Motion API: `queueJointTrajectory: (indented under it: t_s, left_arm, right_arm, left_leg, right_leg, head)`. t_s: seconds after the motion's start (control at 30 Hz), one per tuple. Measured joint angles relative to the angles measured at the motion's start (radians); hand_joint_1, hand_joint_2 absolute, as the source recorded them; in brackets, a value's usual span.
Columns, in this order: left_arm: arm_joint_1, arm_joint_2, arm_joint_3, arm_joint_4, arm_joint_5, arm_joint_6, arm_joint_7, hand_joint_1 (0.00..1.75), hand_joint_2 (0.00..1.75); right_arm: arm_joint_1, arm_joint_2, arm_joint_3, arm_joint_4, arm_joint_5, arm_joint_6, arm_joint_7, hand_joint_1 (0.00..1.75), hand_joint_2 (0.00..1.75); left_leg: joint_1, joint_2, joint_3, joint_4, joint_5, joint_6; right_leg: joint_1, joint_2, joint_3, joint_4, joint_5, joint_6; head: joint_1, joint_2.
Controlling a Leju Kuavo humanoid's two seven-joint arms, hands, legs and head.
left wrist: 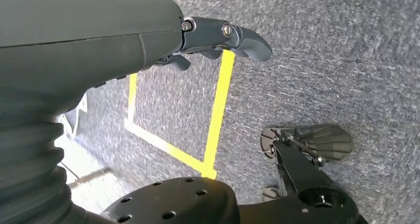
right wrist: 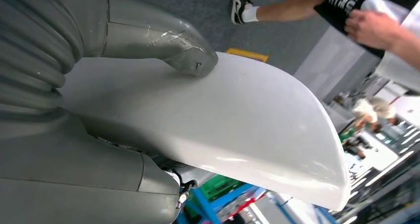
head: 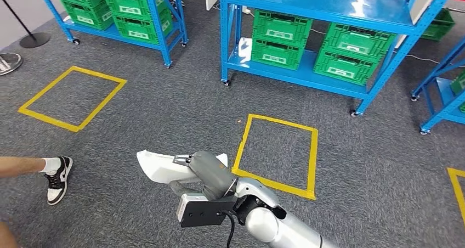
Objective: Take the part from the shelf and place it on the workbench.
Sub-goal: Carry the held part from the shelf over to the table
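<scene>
While my right robot hand (head: 205, 174) carries the white part (head: 159, 165) low in the centre of the head view, I judge the pick from the shelf done and the carry to the desk under way. No desk shows in front of me yet: the head view gives grey carpet, a yellow taped square (head: 277, 155) just right of my hand, and blue shelves (head: 329, 17) with green crates (head: 277, 39) along the top of the frame.

Next move, as I read it: keep the part level, find the desk, and set the part down flat before letting go. The part is smooth and curved, so it could slip if my hold loosens on the way.

Right robot hand: grasping the part. In the right wrist view the thick grey thumb (right wrist: 183, 55) presses on the part's upper face (right wrist: 237, 130), with the rest of my hand wrapped below it; the fingers underneath are mostly hidden.

Left robot hand (left wrist: 218, 38): holding nothing, hanging over the carpet near a yellow tape line (left wrist: 218, 110). Its fingers look partly curled, but the hand is released, not clenched.

A person's shoe (head: 57, 179) stands at the lower left of the head view; the right wrist view shows a person's hand (right wrist: 376, 28) at upper right.
</scene>
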Motion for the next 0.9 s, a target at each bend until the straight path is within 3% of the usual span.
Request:
queueJointTrajectory:
  t_s: [0.07,0.13,0.2,0.27,0.33,0.37,0.4,0.47,0.53,0.57,0.63,0.67,0.73,0.77,0.8,0.83,0.87,0.9]
  left_arm:
    - [0.0,-0.002,0.0,0.0,0.0,0.0,0.0,0.0,1.75]
    - [0.003,-0.001,0.0,0.0,0.0,0.0,0.0,0.0,1.75]
    - [0.005,0.0,0.0,0.0,0.0,0.0,0.0,0.0,1.75]
    - [0.002,0.001,0.0,0.0,0.0,0.0,0.001,0.0,1.75]
    - [0.0,0.002,0.0,0.0,0.0,0.0,0.0,0.0,1.75]
    - [0.001,0.002,0.0,0.0,0.0,0.0,0.0,0.0,1.75]
    - [0.002,0.003,0.0,0.0,0.0,0.0,0.0,0.0,1.75]
    - [0.003,0.005,0.0,0.0,0.0,0.0,0.0,0.0,1.75]
    - [0.0,0.004,0.0,-0.001,0.0,0.0,-0.001,0.0,1.75]
    - [0.0,0.004,0.0,-0.001,0.0,0.0,-0.001,0.0,1.75]
    - [0.002,0.005,0.0,-0.001,0.0,0.0,-0.001,0.0,1.75]
    - [0.003,0.006,0.0,-0.001,0.0,0.0,-0.001,0.0,1.75]
    - [0.001,0.006,0.0,-0.001,0.0,0.0,-0.001,0.0,1.75]
    - [0.0,0.006,0.0,-0.001,0.0,0.0,0.0,0.0,1.75]
    - [-0.001,0.006,0.0,-0.001,0.0,0.0,0.0,0.0,1.75]
    - [-0.001,0.006,0.0,-0.001,0.0,0.0,0.0,0.0,1.75]
    - [-0.001,0.006,0.0,-0.001,0.0,0.0,0.0,0.0,1.75]
    - [0.0,0.006,0.0,-0.001,0.0,0.0,0.001,0.0,1.75]
  right_arm:
    - [-0.001,0.0,0.0,0.0,0.0,0.0,0.0,1.57,1.75]
    - [-0.002,0.001,-0.001,0.0,0.001,0.001,0.0,1.57,1.75]
    - [-0.004,0.003,-0.001,-0.001,0.001,0.001,-0.001,1.57,1.75]
    - [-0.004,0.004,-0.001,-0.001,0.001,0.001,-0.001,1.57,1.75]
    - [-0.004,0.003,-0.001,0.0,0.001,0.002,-0.001,1.57,1.75]
    - [-0.003,0.003,-0.001,0.0,0.001,0.002,-0.001,1.57,1.75]
    - [-0.003,0.003,-0.001,0.0,0.001,0.002,-0.002,1.57,1.75]
    - [-0.004,0.003,-0.001,0.0,0.0,0.002,-0.003,1.57,1.75]
    - [-0.004,0.003,-0.001,0.0,-0.002,0.003,-0.006,1.57,1.75]
    - [-0.005,0.003,-0.001,0.0,-0.003,0.003,-0.007,1.57,1.75]
    - [-0.006,0.002,-0.002,0.0,-0.005,0.003,-0.008,1.57,1.75]
    - [-0.007,0.002,-0.001,0.0,-0.005,0.003,-0.009,1.57,1.75]
    - [-0.009,0.002,-0.001,-0.001,-0.007,0.003,-0.009,1.57,1.75]
    - [-0.009,0.001,-0.001,-0.001,-0.007,0.003,-0.008,1.57,1.75]
    - [-0.008,0.001,-0.001,-0.001,-0.008,0.004,-0.007,1.57,1.75]
    - [-0.007,0.0,-0.001,-0.001,-0.008,0.004,-0.006,1.57,1.75]
    - [-0.007,-0.001,-0.001,-0.001,-0.008,0.004,-0.006,1.57,1.75]
    - [-0.007,-0.001,-0.001,-0.001,-0.008,0.005,-0.005,1.57,1.75]
  left_leg:
    - [0.002,-0.022,-0.007,-0.002,0.006,-0.013]
    - [0.005,-0.038,-0.013,-0.008,0.013,-0.028]
    - [0.002,0.0,-0.028,0.015,-0.002,-0.039]
    - [0.0,0.068,-0.074,0.115,-0.06,-0.049]
    - [0.005,0.096,-0.128,0.235,-0.112,-0.059]
    - [0.008,0.1,-0.137,0.259,-0.115,-0.063]
    - [0.011,0.105,-0.125,0.243,-0.1,-0.066]
    - [0.014,0.136,-0.054,0.117,-0.046,-0.069]
    - [0.011,0.173,0.001,0.017,-0.016,-0.059]
    - [0.008,0.179,0.008,0.003,-0.016,-0.05]
    - [0.006,0.158,0.004,0.005,-0.012,-0.034]
    - [0.008,0.147,0.003,0.004,-0.01,-0.028]
    - [0.011,0.122,0.001,0.0,-0.004,-0.015]
    - [0.012,0.109,-0.001,-0.001,-0.003,-0.01]
    - [0.011,0.096,-0.004,-0.001,-0.001,-0.006]
    - [0.009,0.081,-0.006,-0.001,0.0,-0.004]
    - [0.007,0.066,-0.007,0.0,0.001,-0.003]
    - [0.006,0.05,-0.008,0.0,0.003,-0.003]
  right_leg:
    - [0.002,0.022,0.021,-0.054,0.011,-0.005]
    - [0.002,0.0,0.023,-0.063,0.019,-0.012]
    - [-0.003,-0.025,0.032,-0.077,0.029,-0.024]
    - [-0.004,-0.055,0.036,-0.083,0.032,-0.033]
    - [-0.003,-0.087,0.035,-0.08,0.03,-0.036]
    - [-0.003,-0.103,0.034,-0.078,0.028,-0.035]
    - [-0.004,-0.117,0.033,-0.076,0.026,-0.033]
    - [-0.005,-0.143,0.034,-0.069,0.019,-0.025]
    - [-0.001,-0.162,0.036,-0.061,0.01,-0.012]
    - [0.002,-0.171,0.037,-0.059,0.008,-0.006]
    - [0.003,-0.186,0.041,-0.061,0.006,0.004]
    - [0.001,-0.178,0.042,-0.057,0.0,0.01]
    - [-0.006,-0.124,0.021,-0.002,-0.039,0.02]
    - [-0.007,-0.089,-0.006,0.057,-0.072,0.021]
    - [-0.007,-0.069,-0.042,0.129,-0.105,0.021]
    - [-0.006,-0.061,-0.075,0.192,-0.126,0.02]
    - [-0.005,-0.057,-0.095,0.228,-0.13,0.017]
    - [-0.004,-0.055,-0.097,0.224,-0.113,0.013]
  head:
    - [0.0,0.0]
    - [0.001,0.0]
    - [-0.003,0.0]
    - [-0.01,0.0]
    - [-0.012,0.0]
    - [-0.012,0.0]
    - [-0.012,0.0]
    - [-0.012,0.0]
    - [-0.011,0.0]
    - [-0.01,0.0]
    - [-0.008,0.0]
    - [-0.007,0.0]
    - [-0.005,0.0]
    - [-0.003,0.0]
    - [-0.003,0.0]
    - [-0.002,0.0]
    - [-0.002,0.0]
    - [-0.002,0.0]
